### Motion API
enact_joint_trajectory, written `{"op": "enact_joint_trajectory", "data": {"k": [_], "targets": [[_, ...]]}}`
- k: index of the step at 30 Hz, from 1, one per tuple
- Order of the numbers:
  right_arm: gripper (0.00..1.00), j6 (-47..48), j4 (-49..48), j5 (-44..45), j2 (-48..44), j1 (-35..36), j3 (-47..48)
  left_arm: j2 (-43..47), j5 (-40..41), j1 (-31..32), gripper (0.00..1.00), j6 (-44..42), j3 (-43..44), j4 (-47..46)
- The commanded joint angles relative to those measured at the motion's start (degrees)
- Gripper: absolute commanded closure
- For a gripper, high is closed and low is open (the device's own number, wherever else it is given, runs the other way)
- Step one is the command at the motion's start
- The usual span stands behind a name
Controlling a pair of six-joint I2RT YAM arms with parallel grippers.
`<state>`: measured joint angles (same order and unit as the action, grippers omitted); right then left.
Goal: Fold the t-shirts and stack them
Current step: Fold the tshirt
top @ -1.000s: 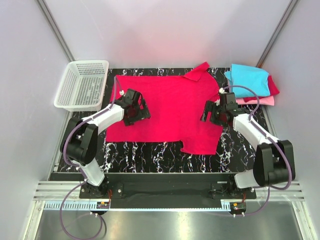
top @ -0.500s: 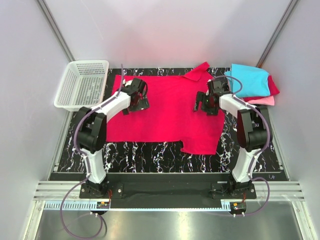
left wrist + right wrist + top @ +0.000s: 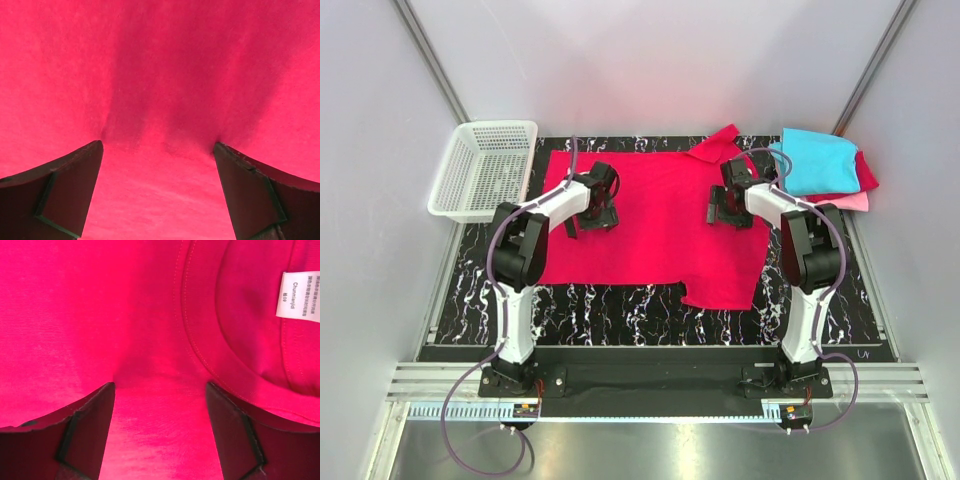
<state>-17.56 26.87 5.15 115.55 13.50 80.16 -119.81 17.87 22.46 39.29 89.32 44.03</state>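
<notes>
Shirt in play: crimson-red t-shirt [image 3: 650, 225] lies spread flat on the black marbled table [image 3: 620, 300], right under both grippers, which sit on it side by side with a broad stretch of red cloth between them.
Left gripper: left gripper [image 3: 157, 145] stands with its jaws spread wide and grips nothing. Both fingertips [image 3: 92, 150] are planted on the cloth.
Cloth at the left tips: the fabric puckers into soft creases just ahead of the two fingers, and a shaded fold runs away from the gap between them.
Right gripper: right gripper [image 3: 160, 385] also has its jaws apart with nothing clamped. Its tips are down on the shirt, and bare red fabric shows between the fingers [image 3: 80, 430].
Neckline: collar seam [image 3: 200, 355] curves just ahead of the right-hand finger. The white neck label [image 3: 300, 295] sits further out on that same side.
Sleeve: one sleeve [image 3: 720, 145] pokes out beyond the right gripper, on its far side.
Stack: cyan t-shirt [image 3: 817, 160] tops a dark red t-shirt [image 3: 865, 172] and a pink t-shirt [image 3: 840, 202], near the right gripper's outer side but apart from it.
Basket: white mesh basket [image 3: 448, 180] sits out past the left gripper's outer side, well apart.
</notes>
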Motion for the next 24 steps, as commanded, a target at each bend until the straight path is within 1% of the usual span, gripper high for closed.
{"op": "enact_joint_trajectory", "data": {"k": [1,4,6,10,14,16,18,24], "targets": [[0.21,-0.2,4.6,7.6,1.4,1.7,-3.2,0.7,1.0,-0.3,0.01,0.7,-2.9,2.4],[0.24,-2.6,7.4,9.7,-0.8,3.5,-4.9,2.0,0.1,-0.3,0.01,1.2,-6.4,2.9],[0.24,-3.4,7.8,8.8,-3.4,4.3,-6.7,3.3,-0.5,-0.2,0.01,1.5,-9.8,2.9],[0.23,-7.2,8.1,5.4,-6.8,5.6,-13.7,6.5,0.1,0.4,0.01,2.4,-14.3,2.8],[0.25,-11.9,7.5,5.5,-12.2,9.3,-20.2,10.3,-0.5,0.7,0.01,4.0,-18.1,2.8],[0.25,-14.8,7.9,6.7,-14.1,12.1,-23.7,12.6,0.1,1.7,0.01,4.5,-19.2,2.9],[0.25,-16.8,8.3,7.9,-17.2,13.6,-27.4,15.3,0.6,3.1,0.01,5.2,-22.0,2.8],[0.27,-21.8,10.0,9.8,-24.0,14.2,-33.5,21.8,1.7,7.1,0.01,9.0,-32.5,2.3]]}}
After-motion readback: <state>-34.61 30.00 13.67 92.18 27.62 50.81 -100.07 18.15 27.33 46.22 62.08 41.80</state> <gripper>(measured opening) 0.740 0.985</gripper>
